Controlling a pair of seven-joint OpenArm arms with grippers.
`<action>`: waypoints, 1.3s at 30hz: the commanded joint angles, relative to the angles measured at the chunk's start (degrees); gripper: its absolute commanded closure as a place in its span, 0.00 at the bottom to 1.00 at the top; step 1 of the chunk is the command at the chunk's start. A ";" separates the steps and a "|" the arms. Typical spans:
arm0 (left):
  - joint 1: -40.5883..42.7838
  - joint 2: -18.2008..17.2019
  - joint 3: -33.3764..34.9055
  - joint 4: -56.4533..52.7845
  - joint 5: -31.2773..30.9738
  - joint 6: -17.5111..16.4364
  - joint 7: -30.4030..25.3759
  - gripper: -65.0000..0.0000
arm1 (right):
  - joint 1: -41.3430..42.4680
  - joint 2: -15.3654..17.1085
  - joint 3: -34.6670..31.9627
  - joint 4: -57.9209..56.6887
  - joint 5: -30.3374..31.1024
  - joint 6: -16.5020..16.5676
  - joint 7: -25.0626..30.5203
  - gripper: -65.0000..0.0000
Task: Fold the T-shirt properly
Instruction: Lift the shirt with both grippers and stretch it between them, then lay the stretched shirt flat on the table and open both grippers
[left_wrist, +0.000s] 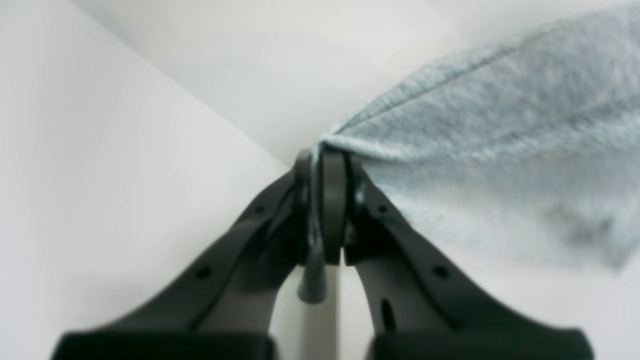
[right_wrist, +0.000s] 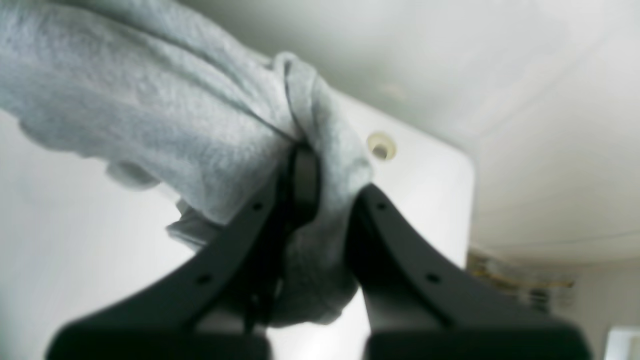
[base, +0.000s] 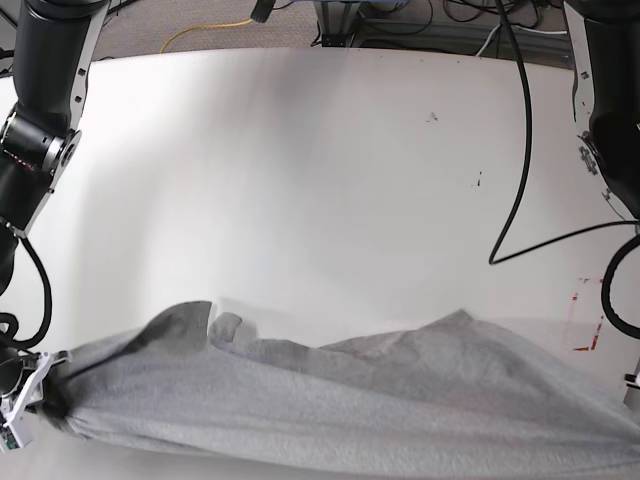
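The grey T-shirt (base: 330, 400) is stretched sideways along the near edge of the white table, its upper part rumpled into low folds. No lettering shows. In the left wrist view my left gripper (left_wrist: 322, 165) is shut on a thin hemmed corner of the T-shirt (left_wrist: 500, 125), which fans out to the right. In the right wrist view my right gripper (right_wrist: 325, 185) is shut on a thick bunch of the T-shirt (right_wrist: 150, 110), with cloth wrapped over one finger. In the base view the right gripper (base: 45, 385) grips the shirt's left end; the shirt's right end runs off the frame.
The white table (base: 320, 180) stretches away beyond the shirt, with a few small dark and red marks at the right. A black cable (base: 520, 150) hangs over its right side. A rounded table corner with a hole (right_wrist: 381, 146) lies close behind the right gripper.
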 joint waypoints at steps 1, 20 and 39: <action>2.01 -0.91 -0.59 3.67 0.53 0.63 -0.71 0.98 | -1.47 -0.46 2.01 3.12 0.60 0.08 0.81 1.00; 44.39 5.95 -18.35 10.09 0.35 -1.43 -0.97 0.99 | -36.54 -11.45 15.90 9.36 0.60 0.08 0.81 1.00; 57.84 7.44 -20.89 5.25 0.88 -1.43 -1.06 0.68 | -52.45 -16.99 16.87 9.36 0.60 0.08 2.83 1.00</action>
